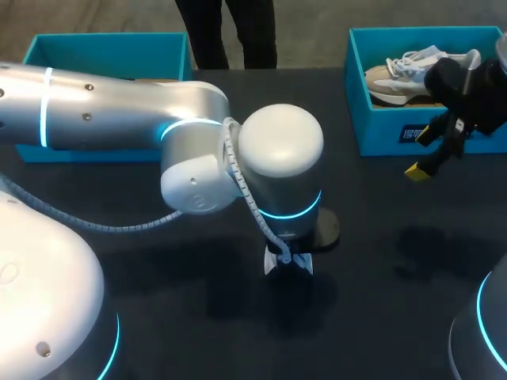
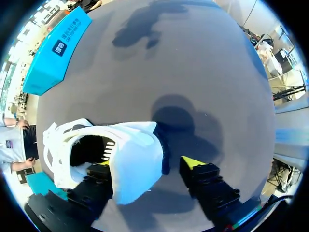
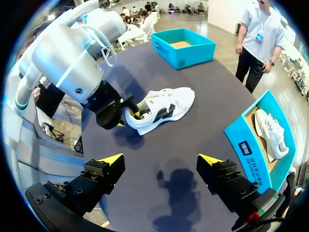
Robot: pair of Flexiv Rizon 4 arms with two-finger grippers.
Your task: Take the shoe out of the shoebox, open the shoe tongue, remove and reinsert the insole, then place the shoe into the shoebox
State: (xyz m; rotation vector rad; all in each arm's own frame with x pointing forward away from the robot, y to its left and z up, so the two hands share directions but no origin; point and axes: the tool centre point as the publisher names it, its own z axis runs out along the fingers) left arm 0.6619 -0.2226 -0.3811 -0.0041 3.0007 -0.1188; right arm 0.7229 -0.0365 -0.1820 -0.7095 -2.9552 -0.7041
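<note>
A white shoe (image 3: 164, 108) with dark side stripes lies on its sole on the dark table, between the two boxes. My left gripper (image 3: 129, 111) is at its heel. In the left wrist view one finger (image 2: 99, 170) is inside the shoe's (image 2: 130, 154) opening. The other finger (image 2: 195, 166) is outside the heel with a small gap, so the left gripper (image 2: 149, 166) stands open astride the heel wall. In the head view my left wrist (image 1: 281, 158) hides most of the shoe. My right gripper (image 3: 161, 162) (image 1: 432, 154) hangs open and empty above the table, near the right box.
A blue shoebox (image 1: 380, 134) (image 3: 248, 145) at the back right holds a second pale shoe (image 1: 404, 75) (image 3: 270, 133). Another blue shoebox (image 1: 103, 51) (image 3: 186, 53) stands at the back left. My left arm (image 1: 119, 107) spans the table's middle.
</note>
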